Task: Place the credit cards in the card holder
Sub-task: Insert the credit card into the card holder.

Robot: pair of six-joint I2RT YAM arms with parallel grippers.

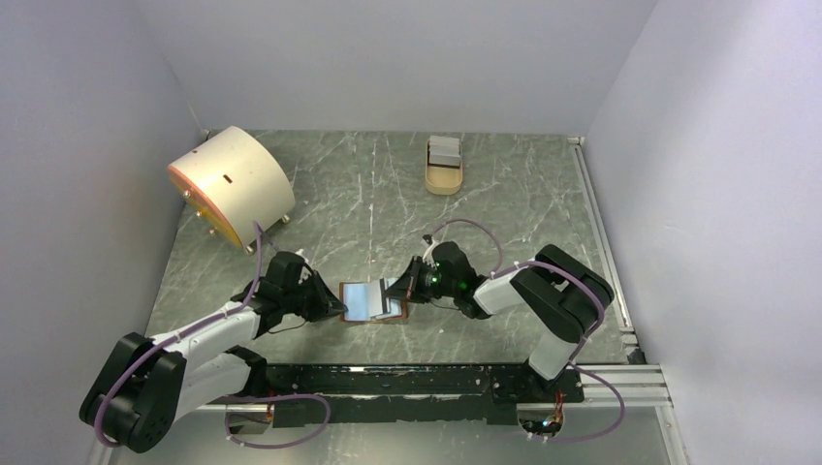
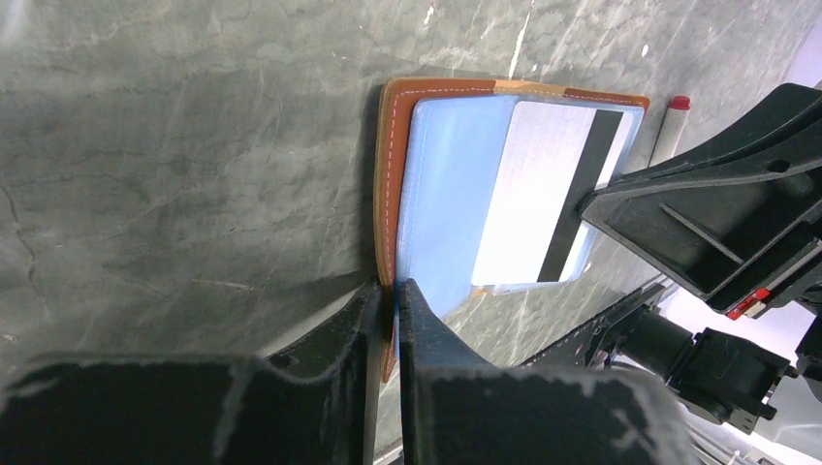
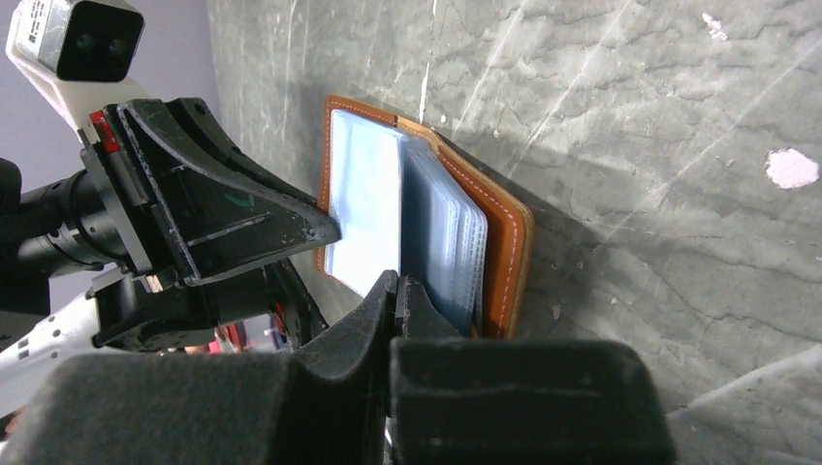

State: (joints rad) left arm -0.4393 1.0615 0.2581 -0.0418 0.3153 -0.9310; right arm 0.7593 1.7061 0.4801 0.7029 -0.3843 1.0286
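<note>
The card holder (image 1: 361, 300), brown leather with light blue sleeves, lies open at the table's middle. My left gripper (image 1: 339, 308) is shut on its left edge; in the left wrist view the jaws (image 2: 393, 289) pinch the brown cover (image 2: 393, 165) and a blue sleeve. A pale grey credit card (image 2: 533, 184) with a black stripe sits partly inside a sleeve. My right gripper (image 1: 405, 291) is shut on the card's outer end, and its fingers (image 2: 698, 223) reach in from the right. In the right wrist view the jaws (image 3: 399, 283) meet on the card holder (image 3: 504, 252).
A tan oval tray (image 1: 444, 182) at the back holds more pale credit cards (image 1: 445, 150). A big cream drum (image 1: 228, 184) stands at the back left. A thin white stick with a red tip (image 2: 669, 131) lies just beyond the card holder.
</note>
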